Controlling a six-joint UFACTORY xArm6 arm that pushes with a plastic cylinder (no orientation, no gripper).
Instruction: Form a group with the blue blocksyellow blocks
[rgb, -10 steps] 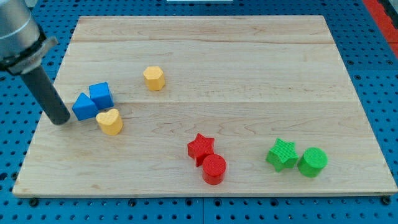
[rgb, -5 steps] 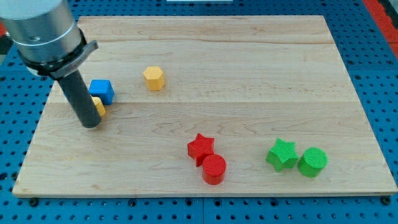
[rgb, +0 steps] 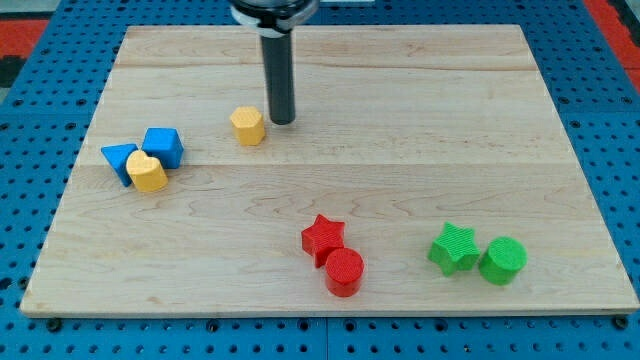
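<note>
My tip (rgb: 283, 120) rests on the board just right of the yellow hexagon block (rgb: 247, 126), very close to it or touching. At the view's left, a blue cube (rgb: 163, 147), a blue triangular block (rgb: 119, 160) and a yellow heart block (rgb: 148, 172) sit pressed together in one cluster. The yellow hexagon lies apart from that cluster, to its right and a little higher in the view.
A red star (rgb: 323, 237) and a red cylinder (rgb: 344, 271) sit together at the bottom centre. A green star (rgb: 453, 248) and a green cylinder (rgb: 502, 260) sit together at the bottom right. The wooden board (rgb: 400, 110) lies on a blue pegboard.
My tip has moved from the left cluster up and right to the yellow hexagon's right side. The yellow heart and blue triangle have shifted left, the heart now tighter against the blue cube.
</note>
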